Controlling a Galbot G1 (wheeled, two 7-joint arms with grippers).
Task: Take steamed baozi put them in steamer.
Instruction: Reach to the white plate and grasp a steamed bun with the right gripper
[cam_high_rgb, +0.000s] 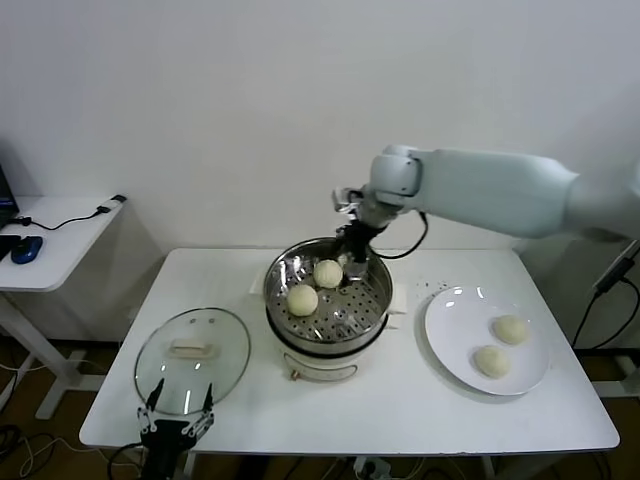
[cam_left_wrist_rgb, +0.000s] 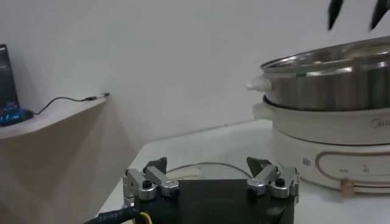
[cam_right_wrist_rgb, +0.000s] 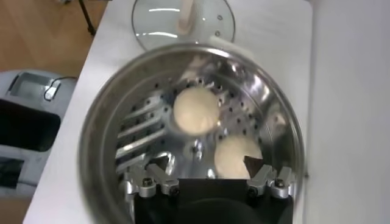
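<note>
Centre frame, our right gripper (cam_high_rgb: 352, 262) hangs wide and empty over the steamer (cam_high_rgb: 372, 312); two baozi (cam_high_rgb: 302, 299) inside, two on the plate (cam_high_rgb: 445, 350) right; soft, light, cup their sides gently

The setting is a lab or office test room: a plain white wall (cam_high_rgb: 200, 100), a white table (cam_high_rgb: 400, 410), a side desk (cam_high_rgb: 60, 235) carrying a computer mouse (cam_high_rgb: 27, 248) and cable (cam_high_rgb: 75, 218), and loose floor cables (cam_high_rgb: 25, 445).

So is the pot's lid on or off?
Off. The glass lid lies flat on the table beside the steamer, whose top is open.
</note>
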